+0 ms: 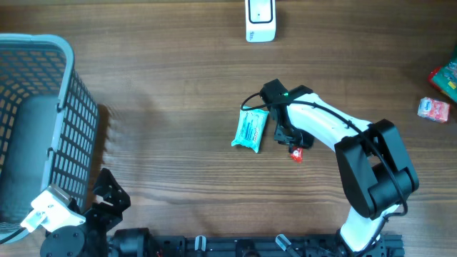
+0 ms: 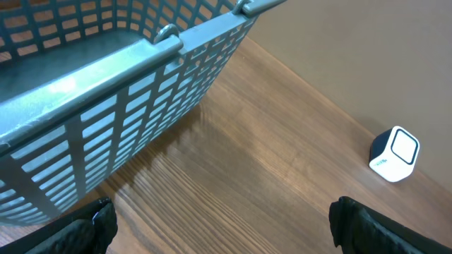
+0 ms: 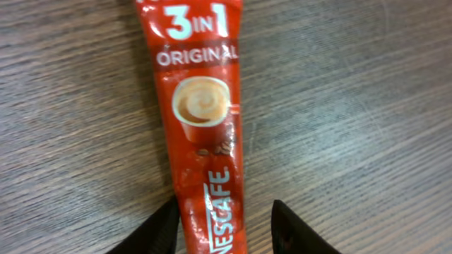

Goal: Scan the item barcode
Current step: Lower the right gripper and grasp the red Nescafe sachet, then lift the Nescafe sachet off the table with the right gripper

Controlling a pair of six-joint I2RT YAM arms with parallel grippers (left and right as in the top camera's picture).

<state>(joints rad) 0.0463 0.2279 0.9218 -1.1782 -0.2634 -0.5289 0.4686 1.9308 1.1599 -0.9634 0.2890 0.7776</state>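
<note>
A red Nescafe 3-in-1 sachet [image 3: 201, 113] lies flat on the wooden table, its printed front facing up and no barcode showing. My right gripper [image 3: 224, 226] straddles its lower end, open: the left finger touches the sachet's edge and a gap separates the right finger [image 3: 293, 229] from it. From overhead, only the sachet's red tip [image 1: 295, 154] shows under the right gripper [image 1: 291, 143]. The white scanner [image 1: 260, 20] stands at the far edge, also visible in the left wrist view as a small white box [image 2: 394, 154]. My left gripper [image 2: 226, 229] is open over bare wood near the basket.
A grey-blue mesh basket [image 1: 71, 78] fills the left side, close in front of the left wrist camera [image 2: 141, 63]. A light-blue packet [image 1: 250, 130] lies just left of the right gripper. Two more small packets [image 1: 434, 108] sit at the right edge.
</note>
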